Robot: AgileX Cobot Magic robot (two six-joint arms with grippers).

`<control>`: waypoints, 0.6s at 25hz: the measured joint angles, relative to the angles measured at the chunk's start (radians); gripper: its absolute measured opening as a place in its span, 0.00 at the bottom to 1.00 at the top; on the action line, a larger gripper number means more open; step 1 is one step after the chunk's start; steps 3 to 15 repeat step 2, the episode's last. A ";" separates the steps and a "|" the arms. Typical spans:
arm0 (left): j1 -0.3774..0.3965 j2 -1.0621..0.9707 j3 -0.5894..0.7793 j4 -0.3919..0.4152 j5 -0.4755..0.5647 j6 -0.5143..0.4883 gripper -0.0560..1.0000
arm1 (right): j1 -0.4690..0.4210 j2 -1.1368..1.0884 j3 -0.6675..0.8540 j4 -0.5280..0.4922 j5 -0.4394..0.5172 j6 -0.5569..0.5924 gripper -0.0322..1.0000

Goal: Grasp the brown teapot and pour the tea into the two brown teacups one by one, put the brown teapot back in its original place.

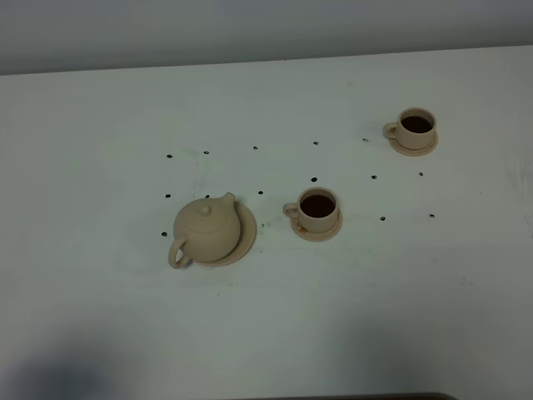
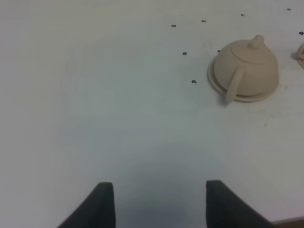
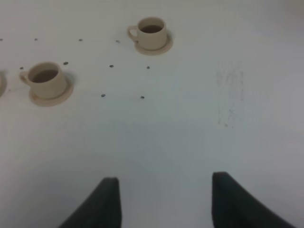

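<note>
Nearest you, both end effectors show only in their own wrist views; the high camera catches neither arm. Left end effector (image 2: 160, 206): fingers spread, nothing between them, bare white surface (image 1: 266, 333) under it. Right end effector (image 3: 165, 204): same, fingers apart and empty.

Next out, the brown teapot (image 1: 205, 232) sits upright, lid on, on its wide saucer (image 1: 245, 239), left of centre in the high view. Handle points toward the near edge, spout toward the far side. The left wrist view shows the pot (image 2: 247, 69) from the handle side, well clear of the left end effector; the spout is hidden there behind the body.

Just right of the pot in the high view, the near teacup (image 1: 317, 208) stands on its small saucer (image 1: 320, 232), apart from the pot's saucer. Dark liquid inside, handle pointing toward the pot. Farther back and right, the far teacup (image 1: 415, 127) on its own small saucer (image 1: 416, 148), also holding dark liquid.

The right wrist view shows both cups (image 3: 46, 80) (image 3: 151, 33) but not the pot; the left wrist view shows the pot and only a sliver at its edge that you can't identify.

Small dark dots (image 1: 315, 179) are scattered across the surface between and behind the pieces. Nothing stands between either end effector and the crockery.
</note>
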State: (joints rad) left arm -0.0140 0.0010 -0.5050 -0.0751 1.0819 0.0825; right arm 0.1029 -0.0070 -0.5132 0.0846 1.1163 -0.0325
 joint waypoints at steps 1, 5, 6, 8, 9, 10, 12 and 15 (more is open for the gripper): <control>0.000 0.000 0.000 0.000 0.000 0.000 0.49 | 0.000 0.000 0.000 0.000 0.000 0.000 0.44; 0.000 0.000 0.000 0.000 0.000 0.000 0.49 | 0.000 0.000 0.000 0.000 0.000 0.000 0.44; 0.000 0.000 0.000 0.000 0.000 0.000 0.49 | 0.000 0.000 0.000 0.000 0.000 0.000 0.44; 0.000 0.000 0.000 0.000 0.000 0.000 0.49 | 0.000 0.000 0.000 0.000 0.000 0.000 0.44; 0.000 0.000 0.000 0.000 0.000 0.000 0.49 | 0.000 0.000 0.000 0.000 0.000 0.000 0.44; 0.000 0.000 0.000 0.000 0.000 0.000 0.49 | 0.000 0.000 0.000 0.000 0.000 0.000 0.44; 0.000 0.000 0.000 0.000 0.000 0.000 0.49 | 0.000 0.000 0.000 0.000 0.000 0.000 0.44; 0.000 0.000 0.000 0.000 0.000 0.000 0.49 | 0.000 0.000 0.000 0.000 0.000 0.000 0.44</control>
